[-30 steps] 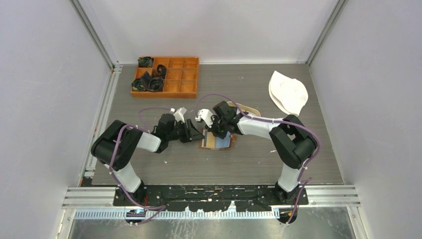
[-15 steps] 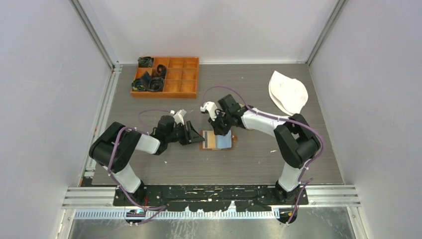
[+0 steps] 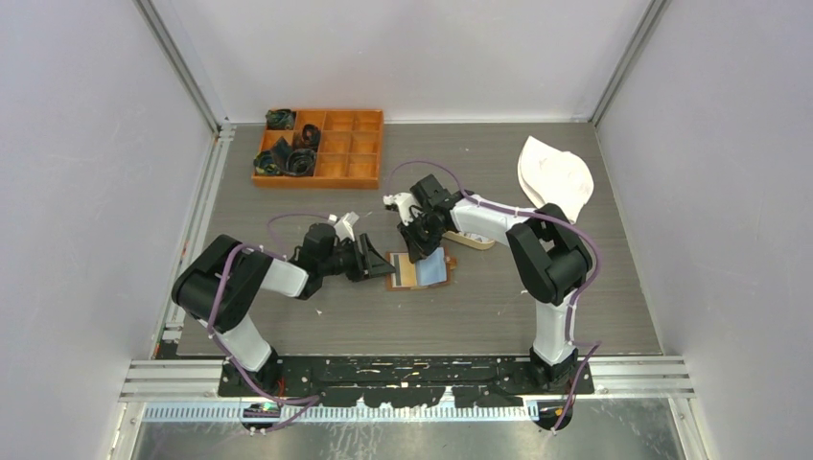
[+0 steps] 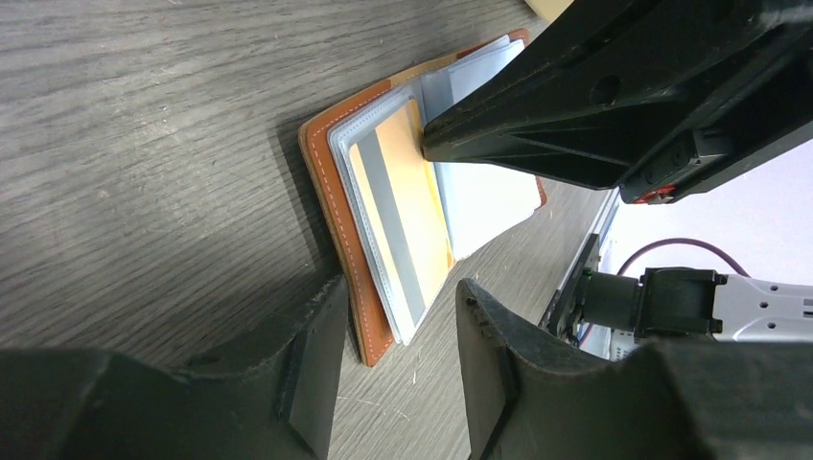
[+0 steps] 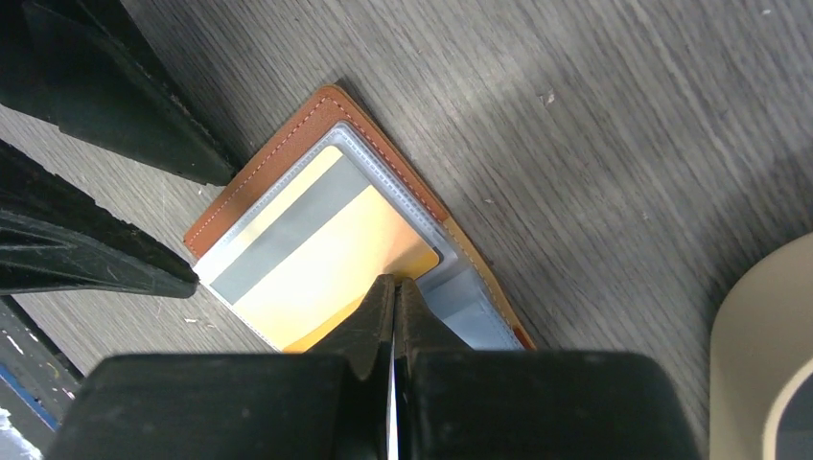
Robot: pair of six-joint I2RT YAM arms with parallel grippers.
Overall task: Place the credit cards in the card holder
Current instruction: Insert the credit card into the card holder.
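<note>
The card holder [image 3: 414, 271] lies open on the table, brown leather with clear plastic sleeves [image 5: 316, 225]. A yellow-orange card with a grey stripe [image 5: 316, 259] sits inside the top sleeve; it also shows in the left wrist view [image 4: 407, 211]. My right gripper [image 5: 395, 283] is shut, its tips pressed on that card's edge over the wallet's middle [image 3: 414, 249]. My left gripper [image 4: 398, 321] is open and low on the table at the wallet's left side [image 3: 372, 259], with the wallet's near corner [image 4: 376, 345] between its fingers. No other cards are in view.
An oval tan tray [image 3: 476, 240] lies just right of the wallet, partly under my right arm; its rim shows in the right wrist view [image 5: 767, 355]. An orange compartment box [image 3: 321, 147] stands at the back left. A white cloth [image 3: 556, 177] lies at the back right.
My left gripper stayed nearly in place, opening slightly. My right arm's elbow swung inward and its wrist turned, with the tips staying on the wallet, which now lies flatter.
</note>
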